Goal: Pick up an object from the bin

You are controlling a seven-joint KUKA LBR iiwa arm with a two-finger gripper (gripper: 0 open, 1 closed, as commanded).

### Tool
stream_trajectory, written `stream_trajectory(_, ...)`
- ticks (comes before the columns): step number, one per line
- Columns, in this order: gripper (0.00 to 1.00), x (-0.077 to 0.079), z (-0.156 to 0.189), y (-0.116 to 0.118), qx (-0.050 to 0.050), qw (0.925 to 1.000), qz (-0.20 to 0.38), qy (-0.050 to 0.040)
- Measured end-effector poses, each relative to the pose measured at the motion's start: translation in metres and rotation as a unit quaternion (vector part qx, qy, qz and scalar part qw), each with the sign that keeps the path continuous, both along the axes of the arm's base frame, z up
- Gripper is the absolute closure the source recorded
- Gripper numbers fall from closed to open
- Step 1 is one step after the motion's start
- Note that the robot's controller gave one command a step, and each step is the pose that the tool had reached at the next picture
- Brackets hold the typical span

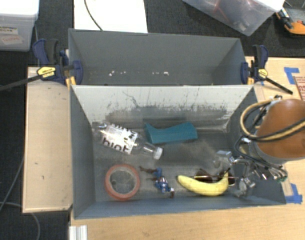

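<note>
Gripper: the gripper (238,180) hangs low at about 4 o'clock in the bin (84,144), close to the right wall, below the arm's orange cover (285,129). From here I cannot tell whether it is released or clenched, and I see nothing in it.
Nearest thing: a yellow banana (205,185) lies on its side at 5 o'clock on the floor, curved ends turned up, its right end just beside the gripper.
Handling: I'd judge it light and fairly firm, with a smooth skin that could slip or bruise under a hard squeeze.
Where to hold: across the thick middle, where the curve is least; the tapering ends look likelier to slide out.
Close neighbour: a dark thing (208,175) sits at the banana's 12 o'clock, touching or nearly so; I can't make out what it is.
Others: a small blue thing (162,181) at 6 o'clock, a tape roll (122,181) at 7, a clear bottle (124,139) at 9 to 10, a teal block (171,132) towards 12, all apart from the banana.
Edges: the near wall runs just at the banana's 6 o'clock, and the right wall crowds the gripper at 3.
Open room: bare floor towards the centre, at the banana's 11 o'clock, and clear space straight up.
</note>
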State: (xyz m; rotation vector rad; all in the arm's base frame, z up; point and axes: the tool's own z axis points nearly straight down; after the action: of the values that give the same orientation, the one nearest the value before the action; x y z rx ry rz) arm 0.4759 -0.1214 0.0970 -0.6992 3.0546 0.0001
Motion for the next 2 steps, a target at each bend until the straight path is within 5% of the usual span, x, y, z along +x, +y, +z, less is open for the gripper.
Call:
stream_trajectory(1,0.0,0.003,-0.019,0.01,0.001,0.9798,-0.2,0.0029)
stream_trajectory(2,1.0,0.003,-0.012,-0.011,0.0,1.0,0.0,-0.0013)
